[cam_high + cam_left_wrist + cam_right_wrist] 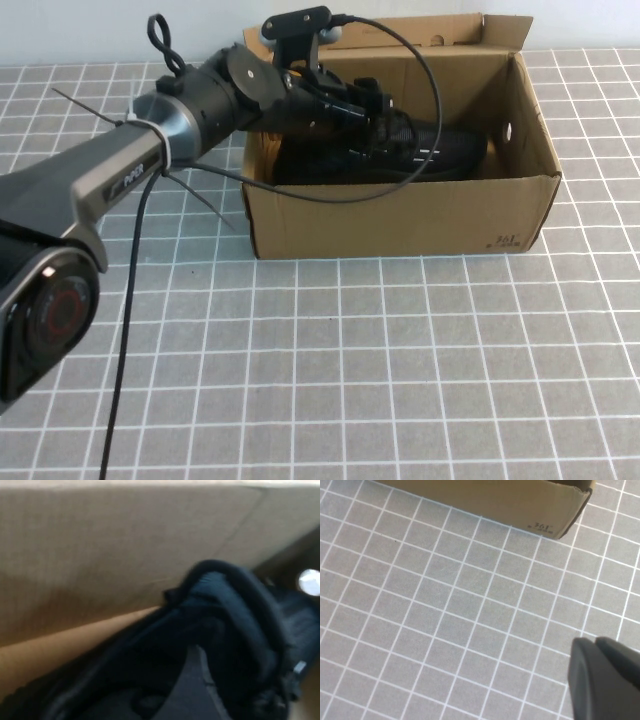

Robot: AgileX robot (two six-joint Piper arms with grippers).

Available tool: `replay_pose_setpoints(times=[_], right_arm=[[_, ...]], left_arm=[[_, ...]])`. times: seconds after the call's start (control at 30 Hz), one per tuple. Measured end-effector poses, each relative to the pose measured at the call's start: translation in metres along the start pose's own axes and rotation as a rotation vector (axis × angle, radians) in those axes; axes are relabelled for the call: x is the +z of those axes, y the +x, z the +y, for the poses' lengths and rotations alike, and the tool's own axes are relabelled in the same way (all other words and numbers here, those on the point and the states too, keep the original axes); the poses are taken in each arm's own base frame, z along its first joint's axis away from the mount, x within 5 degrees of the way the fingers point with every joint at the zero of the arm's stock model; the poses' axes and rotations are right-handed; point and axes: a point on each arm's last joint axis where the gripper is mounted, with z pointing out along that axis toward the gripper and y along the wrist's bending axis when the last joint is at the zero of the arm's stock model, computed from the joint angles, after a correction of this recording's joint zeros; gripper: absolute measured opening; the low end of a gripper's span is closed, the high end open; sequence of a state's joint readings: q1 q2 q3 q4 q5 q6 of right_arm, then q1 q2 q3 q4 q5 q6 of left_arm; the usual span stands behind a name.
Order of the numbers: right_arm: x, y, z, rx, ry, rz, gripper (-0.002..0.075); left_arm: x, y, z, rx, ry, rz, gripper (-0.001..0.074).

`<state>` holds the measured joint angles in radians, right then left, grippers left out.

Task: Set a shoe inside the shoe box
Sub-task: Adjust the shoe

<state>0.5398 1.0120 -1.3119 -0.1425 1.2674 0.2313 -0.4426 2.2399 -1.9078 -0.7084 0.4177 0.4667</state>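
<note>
The brown cardboard shoe box stands open at the far middle of the table. The black shoe lies inside it, toe toward the box's right wall. My left arm reaches over the box's left wall, and my left gripper is down inside the box, right on the shoe's opening. In the left wrist view the shoe's heel collar fills the picture against the box's inner wall. My right gripper is shut and empty, above the table in front of the box's right front corner.
A grey mat with a white grid covers the table. The box's back flap stands upright. The left arm's black cable hangs down over the mat on the left.
</note>
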Motion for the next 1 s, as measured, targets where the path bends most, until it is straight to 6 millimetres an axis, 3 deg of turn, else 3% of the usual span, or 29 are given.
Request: replay_pose_setpoints(times=[0.27, 0.63, 1.0], right_arm=[[0.0000, 0.0000, 0.0000, 0.000, 0.000, 0.000, -0.0016], [0.0000, 0.0000, 0.0000, -0.004, 0.000, 0.000, -0.0016], [0.0000, 0.0000, 0.0001, -0.004, -0.002, 0.000, -0.0016]], left_arm=[[0.0095, 0.0051, 0.0066, -0.006, -0.027, -0.025, 0.0423], [0.0093, 0.0014, 0.0076, -0.029, -0.037, -0.066, 0.0046], [0.0090, -0.0025, 0.0025, -0.103, 0.023, -0.107, 0.0006]])
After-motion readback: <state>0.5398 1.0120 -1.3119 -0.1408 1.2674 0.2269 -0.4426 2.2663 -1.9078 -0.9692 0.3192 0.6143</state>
